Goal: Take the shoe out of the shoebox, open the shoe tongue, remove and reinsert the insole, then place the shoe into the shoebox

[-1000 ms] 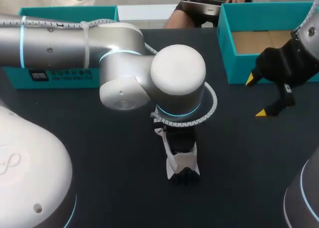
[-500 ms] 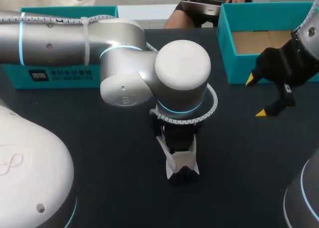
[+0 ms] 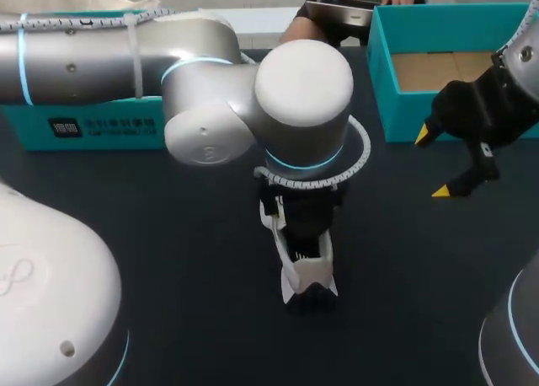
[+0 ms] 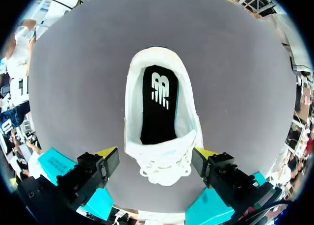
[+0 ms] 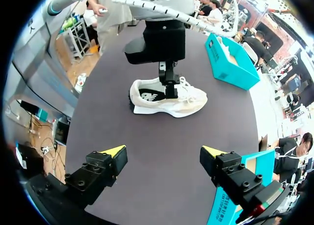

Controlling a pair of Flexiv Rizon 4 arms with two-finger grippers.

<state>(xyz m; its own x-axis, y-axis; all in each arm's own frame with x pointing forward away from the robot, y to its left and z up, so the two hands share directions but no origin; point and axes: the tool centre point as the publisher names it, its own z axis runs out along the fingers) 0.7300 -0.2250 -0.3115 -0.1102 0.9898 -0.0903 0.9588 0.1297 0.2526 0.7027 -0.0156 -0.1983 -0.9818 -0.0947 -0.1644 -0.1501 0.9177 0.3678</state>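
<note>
Jaws of the left arm parted, empty, straight above the shoe (image 4: 162,158) on the counter (image 3: 168,234), its long axis running ahead between them, insole (image 4: 159,104) inside; right jaws parted too, empty, well apart near the shoebox (image 3: 381,83).

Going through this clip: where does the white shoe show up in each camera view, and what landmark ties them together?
Head view: the white shoe lies mid-table, mostly hidden under the left arm's wrist.
Left wrist view: the shoe lies between and ahead of the left gripper, whose fingers are open.
Right wrist view: the shoe lies on its sole, well ahead of the right gripper.
Shared landmark: the left gripper, straddling the shoe.
</note>
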